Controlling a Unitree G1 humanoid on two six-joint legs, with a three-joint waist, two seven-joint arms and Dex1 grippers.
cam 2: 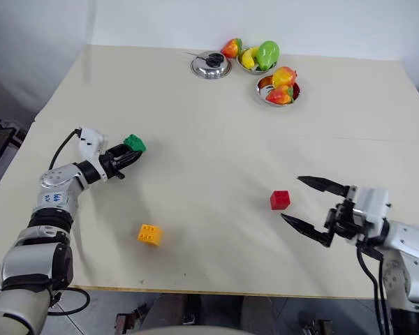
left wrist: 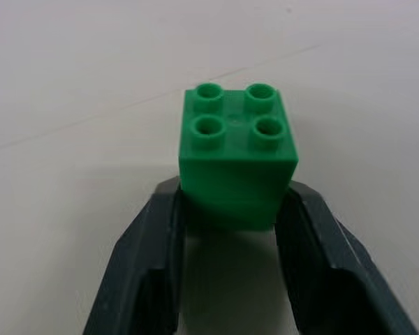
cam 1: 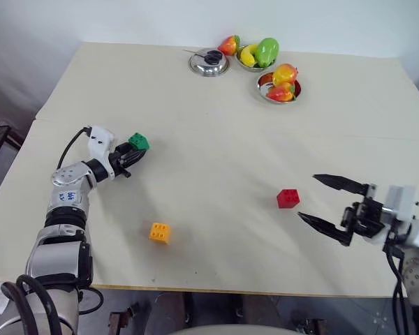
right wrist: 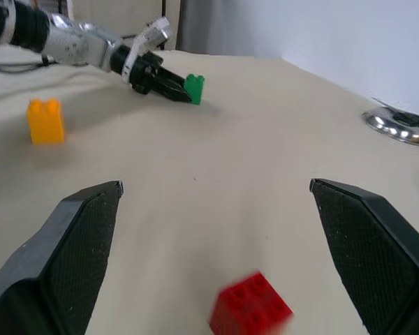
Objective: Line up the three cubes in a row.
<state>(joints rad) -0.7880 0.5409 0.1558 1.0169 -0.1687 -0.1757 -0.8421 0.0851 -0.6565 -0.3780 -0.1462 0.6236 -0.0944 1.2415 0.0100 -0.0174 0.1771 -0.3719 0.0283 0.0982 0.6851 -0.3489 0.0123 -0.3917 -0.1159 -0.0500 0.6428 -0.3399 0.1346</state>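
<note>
The green cube sits on the left part of the table, studs up, pinched between the two black fingers of my left gripper; the left wrist view shows a finger pressed against each side of it. An orange-yellow cube lies alone near the front edge, studs up. To the right of centre rests the red cube. My right gripper stands open just to its right, pointing at it, with nothing between the fingers.
At the far side of the beige table stand three small steel bowls: one with a dark object, two holding plastic fruit. The table's front edge runs just below the orange-yellow cube.
</note>
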